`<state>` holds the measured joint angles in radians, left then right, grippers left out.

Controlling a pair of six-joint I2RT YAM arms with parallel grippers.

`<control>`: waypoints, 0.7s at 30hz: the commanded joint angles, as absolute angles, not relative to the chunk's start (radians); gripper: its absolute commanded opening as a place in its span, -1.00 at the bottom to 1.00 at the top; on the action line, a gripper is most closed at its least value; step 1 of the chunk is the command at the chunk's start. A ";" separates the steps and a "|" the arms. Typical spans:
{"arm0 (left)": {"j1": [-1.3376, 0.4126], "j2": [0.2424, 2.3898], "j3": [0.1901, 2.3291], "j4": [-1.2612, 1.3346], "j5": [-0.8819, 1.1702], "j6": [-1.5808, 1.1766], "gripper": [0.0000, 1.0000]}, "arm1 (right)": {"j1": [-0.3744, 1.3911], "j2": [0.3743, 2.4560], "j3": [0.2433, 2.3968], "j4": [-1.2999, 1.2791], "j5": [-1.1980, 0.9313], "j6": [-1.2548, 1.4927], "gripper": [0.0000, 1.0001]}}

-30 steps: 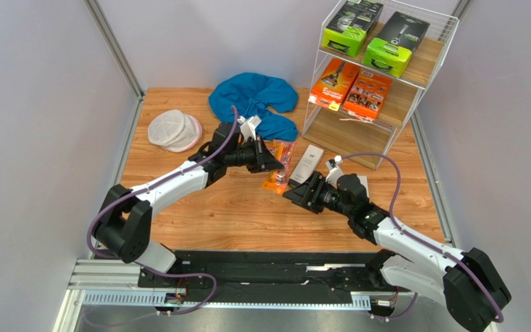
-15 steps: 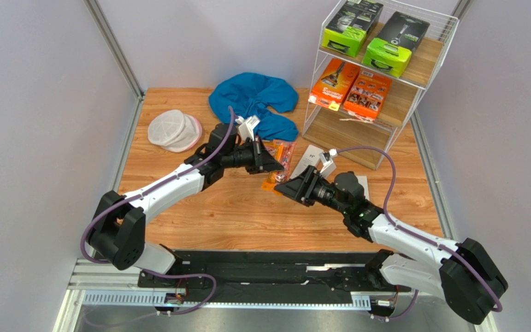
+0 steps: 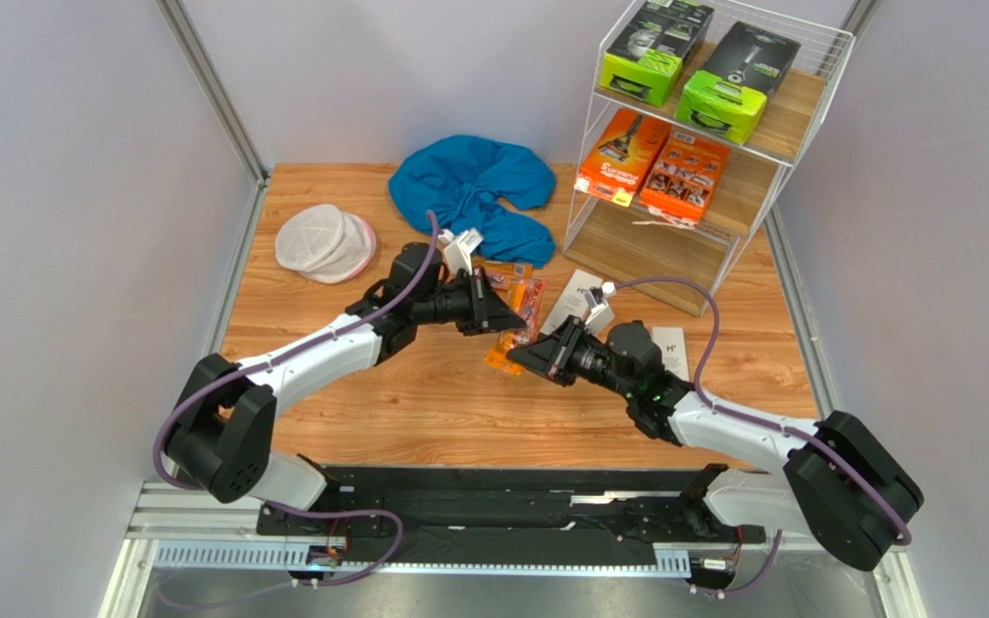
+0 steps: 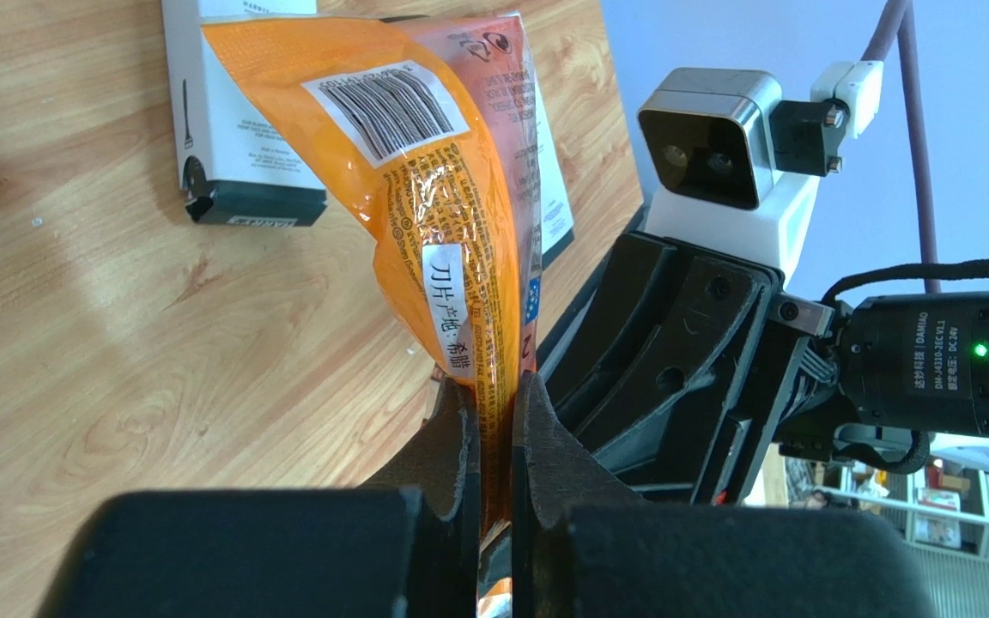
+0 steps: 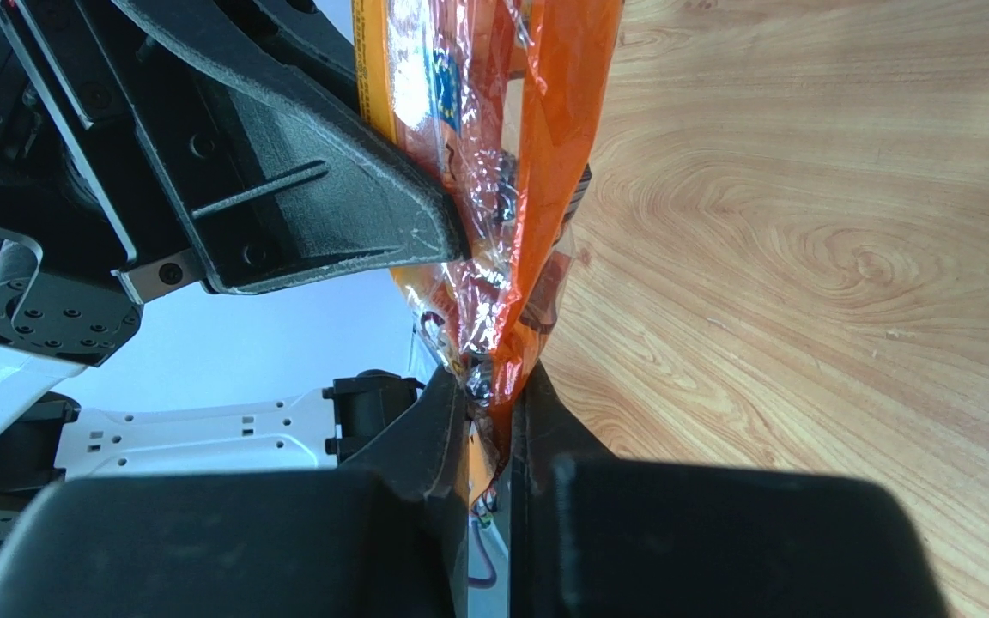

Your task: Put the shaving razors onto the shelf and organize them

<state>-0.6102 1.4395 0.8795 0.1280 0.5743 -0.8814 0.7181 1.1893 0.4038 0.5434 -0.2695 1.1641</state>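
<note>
Over the counter (image 3: 461,412), the left end effector (image 4: 493,386) is clamped tight on the left edge of the orange bag (image 3: 524,299), the right end effector (image 5: 493,389) pinches its near end, a white box (image 3: 575,296) beside it, shelf (image 3: 616,247) at far right.

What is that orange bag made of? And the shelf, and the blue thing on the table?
The orange bag looks like thin shiny plastic film: it crinkles, glints and is partly see-through. The shelf seems to be white-coated metal wire with pale wooden boards, judging by the thin rods and the grain. The blue thing looks like soft matte cloth, since it lies in folds.
</note>
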 commanded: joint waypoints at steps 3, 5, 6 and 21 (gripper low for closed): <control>-0.629 1.375 0.890 0.005 0.545 -0.780 -0.29 | 0.718 1.140 0.403 0.548 -0.186 1.135 -1.00; -0.629 1.347 0.907 -0.089 0.459 -0.714 -0.03 | 0.718 1.094 0.410 0.468 -0.161 1.120 -1.00; -0.629 1.338 0.911 -0.162 0.428 -0.694 0.03 | 0.718 1.077 0.413 0.436 -0.152 1.114 -1.00; -0.601 1.143 0.962 -0.512 0.092 -0.531 0.65 | 0.595 1.107 0.425 0.313 -0.135 1.086 -1.00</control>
<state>-0.6079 1.1877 0.9440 -0.4397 0.1425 -0.5850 0.6441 1.0485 0.3977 0.2646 -0.1322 1.1015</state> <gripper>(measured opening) 0.823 0.105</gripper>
